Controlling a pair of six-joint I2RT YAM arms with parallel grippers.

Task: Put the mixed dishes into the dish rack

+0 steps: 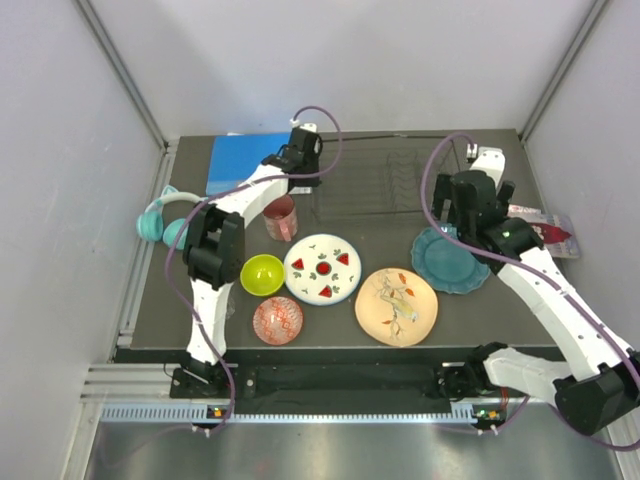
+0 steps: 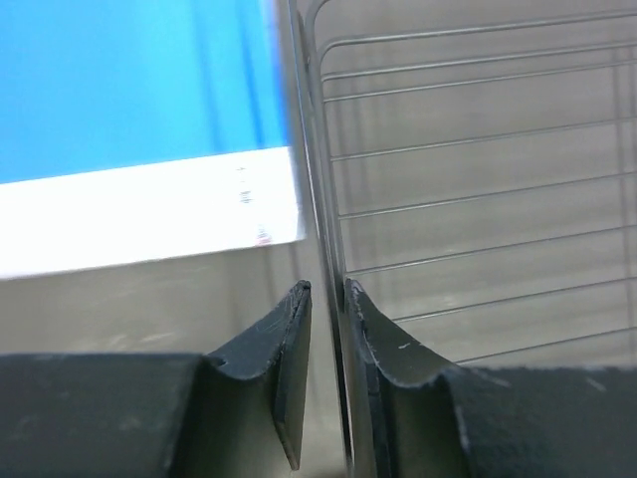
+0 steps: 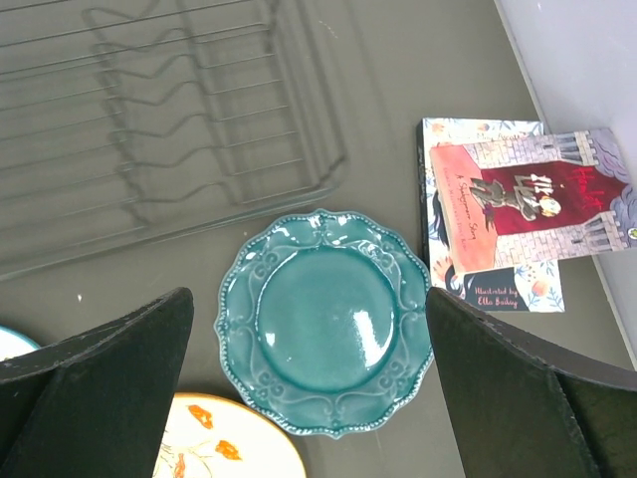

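**Top external view: rack at the back, dishes in front**

The dish rack (image 1: 390, 172) sits along the far edge. The left gripper (image 2: 326, 284) is opening around the thin wire of its left side. The right gripper (image 3: 309, 296) is wide apart, up over the teal scalloped plate (image 3: 323, 321) near the right edge. The white plate (image 1: 323, 268), peach plate (image 1: 396, 306), lime bowl (image 1: 262, 274) and red patterned bowl (image 1: 277, 320) lie toward the near edge. The red mug (image 1: 281, 217) stands near the rack's left side. A blue book (image 1: 243, 163) lies in the far left corner.
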